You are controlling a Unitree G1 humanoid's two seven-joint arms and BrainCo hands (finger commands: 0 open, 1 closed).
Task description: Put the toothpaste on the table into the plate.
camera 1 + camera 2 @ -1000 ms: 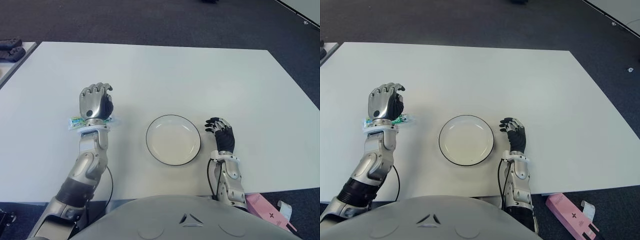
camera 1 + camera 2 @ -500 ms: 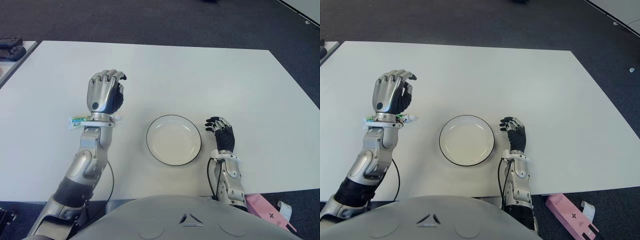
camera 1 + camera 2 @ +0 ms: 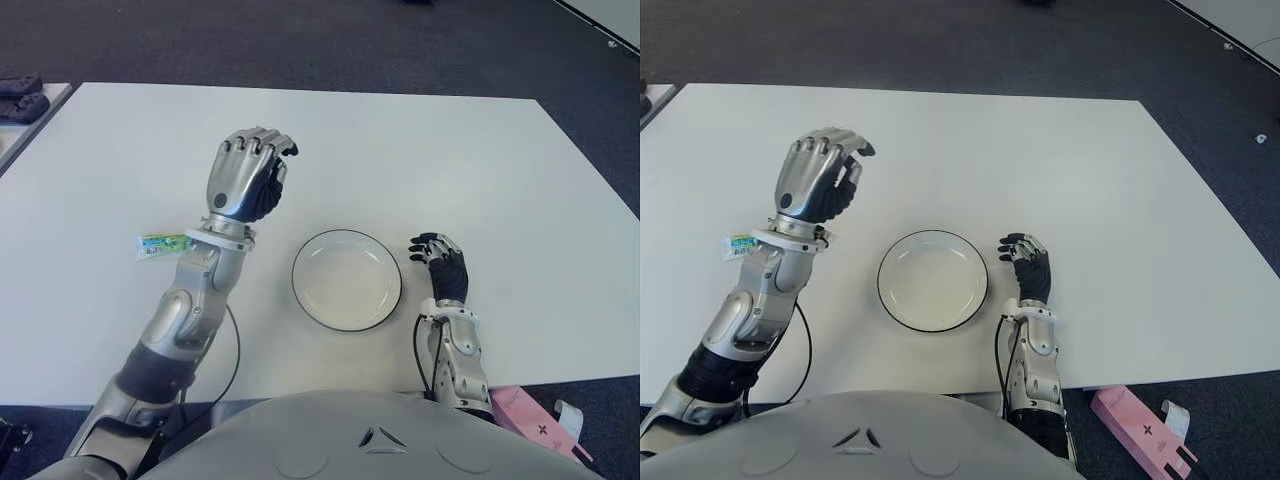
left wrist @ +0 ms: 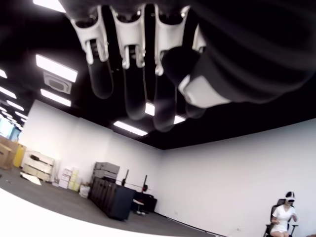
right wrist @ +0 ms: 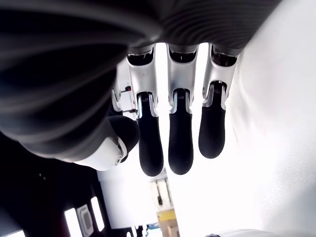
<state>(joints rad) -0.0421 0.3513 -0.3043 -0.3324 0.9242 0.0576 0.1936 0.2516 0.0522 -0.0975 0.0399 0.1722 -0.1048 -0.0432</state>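
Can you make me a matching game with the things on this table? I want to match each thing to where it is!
Things:
1. toothpaste
2. plate
3. left robot hand
4. right robot hand

Places:
A. beside the plate's right side
B. raised up, holding nothing
C. lying on the table, partly behind the left wrist
D. middle of the table, nothing in it

Pairs: 1-C, 2-D, 3-B, 4-A

The left hand (image 3: 248,178) has lifted and swung right and farther from the toothpaste (image 3: 160,243), toward the plate (image 3: 347,279). More of the toothpaste now shows on the table (image 3: 400,150), left of the wrist. The fingers hold nothing.
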